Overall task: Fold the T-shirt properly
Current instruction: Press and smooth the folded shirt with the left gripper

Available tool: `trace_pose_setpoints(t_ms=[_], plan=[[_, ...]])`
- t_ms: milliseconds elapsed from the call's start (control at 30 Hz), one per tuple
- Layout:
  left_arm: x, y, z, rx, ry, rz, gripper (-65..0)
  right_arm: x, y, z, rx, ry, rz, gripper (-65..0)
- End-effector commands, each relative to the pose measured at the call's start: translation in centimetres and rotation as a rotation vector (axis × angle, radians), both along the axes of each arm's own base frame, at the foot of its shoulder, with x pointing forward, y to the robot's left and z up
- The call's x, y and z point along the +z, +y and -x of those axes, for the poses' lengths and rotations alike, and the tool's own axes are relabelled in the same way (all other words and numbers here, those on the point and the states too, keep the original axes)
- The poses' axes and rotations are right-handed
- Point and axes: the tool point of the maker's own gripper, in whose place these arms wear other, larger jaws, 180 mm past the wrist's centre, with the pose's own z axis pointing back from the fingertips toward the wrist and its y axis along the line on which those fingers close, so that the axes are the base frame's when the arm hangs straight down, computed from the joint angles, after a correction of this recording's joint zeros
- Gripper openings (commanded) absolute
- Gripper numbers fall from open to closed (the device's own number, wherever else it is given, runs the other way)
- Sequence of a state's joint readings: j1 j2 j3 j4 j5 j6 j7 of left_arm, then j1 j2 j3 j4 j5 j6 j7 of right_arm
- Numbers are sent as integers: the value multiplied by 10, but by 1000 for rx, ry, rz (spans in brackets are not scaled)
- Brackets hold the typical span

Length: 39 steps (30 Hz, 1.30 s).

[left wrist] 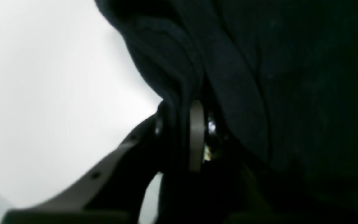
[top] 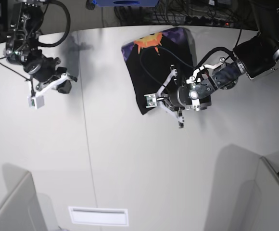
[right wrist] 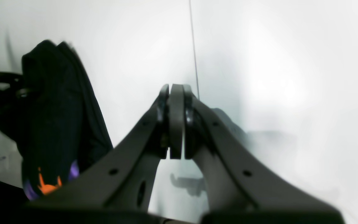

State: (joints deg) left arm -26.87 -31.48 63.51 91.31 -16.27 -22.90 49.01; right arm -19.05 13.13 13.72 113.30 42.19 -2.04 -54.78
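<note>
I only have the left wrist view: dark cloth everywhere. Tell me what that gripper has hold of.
Observer: The left gripper is shut on a bunched edge of the T-shirt, at the corner nearest the base camera.
Operator: Give me the right arm's state.
Observer: The right gripper is shut on nothing, off to the side over the bare table.
Operator: Report which face is up.
Observer: The sun print shows at the shirt's far edge.
</note>
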Motion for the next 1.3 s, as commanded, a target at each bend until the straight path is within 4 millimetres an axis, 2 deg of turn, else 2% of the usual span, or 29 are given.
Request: trace_pose_setpoints(t_ms=[0, 67, 200, 400, 667, 800, 933, 1133, 1267], plan=[[-7, 6, 4, -36, -5, -46, -650, 9, -4, -4, -6, -40, 7, -650], [-9, -7, 3, -118, -48, -62, -650, 6, -8, 0, -38, -30, -1, -650], [-17, -16, 5, -277, -58, -92, -650, 1, -10, 9, -68, -8, -14, -650], [-23, -35, 9, -343, -52, -101, -650, -3, -10, 15, -72, 6, -15, -650], [-26, -30, 8, -332, -42, -111, -650, -3, -10, 15, -72, 5, -18, -650], [-20, -18, -3, -228, -11, -125, -650, -1, -8, 12, -68, -2, -20, -650], [-14, -20, -4, -184, 25, -80, -650, 1, -8, 9, -66, -11, -21, -650], [-16, -15, -10, -208, -27, -138, -650, 3, -7, 6, -65, -18, -23, -650], [-10, -25, -19, -220, -71, -140, -650, 2, -7, 6, -63, -16, -24, -650]])
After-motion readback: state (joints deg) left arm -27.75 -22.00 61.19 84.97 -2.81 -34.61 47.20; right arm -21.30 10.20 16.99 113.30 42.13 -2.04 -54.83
